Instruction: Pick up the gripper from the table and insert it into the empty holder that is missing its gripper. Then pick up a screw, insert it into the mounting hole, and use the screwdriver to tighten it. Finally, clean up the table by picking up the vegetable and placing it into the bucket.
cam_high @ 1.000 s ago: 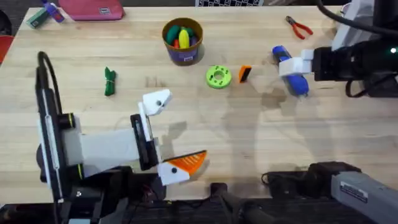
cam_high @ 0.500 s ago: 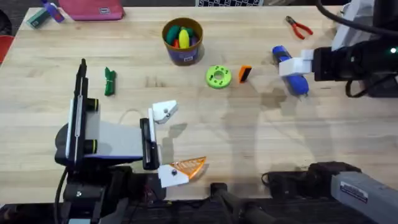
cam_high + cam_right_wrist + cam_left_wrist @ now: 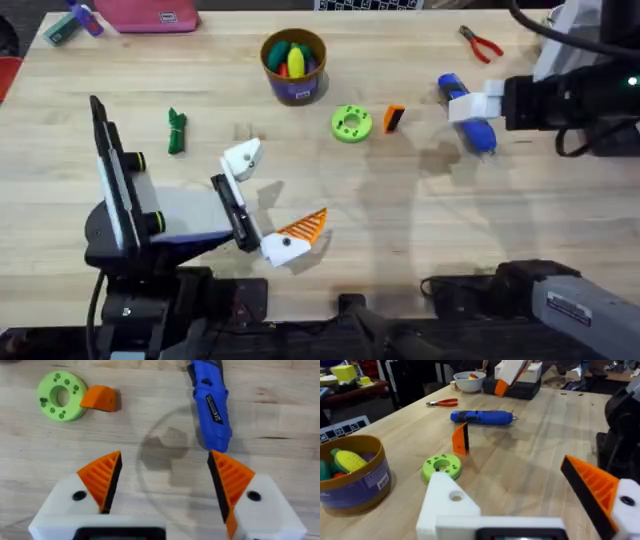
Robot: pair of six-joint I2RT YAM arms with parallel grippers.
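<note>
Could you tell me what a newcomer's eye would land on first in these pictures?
Probably the left gripper at the table's lower left, open, with one finger a bare white holder lacking its orange pad. Next, the loose orange gripper pad mid-table beside a green disc, and the blue screwdriver under the right gripper.

A robotics lab: wooden workbench (image 3: 400,210), red-handled pliers (image 3: 481,44), cluttered tables (image 3: 350,382) behind
</note>
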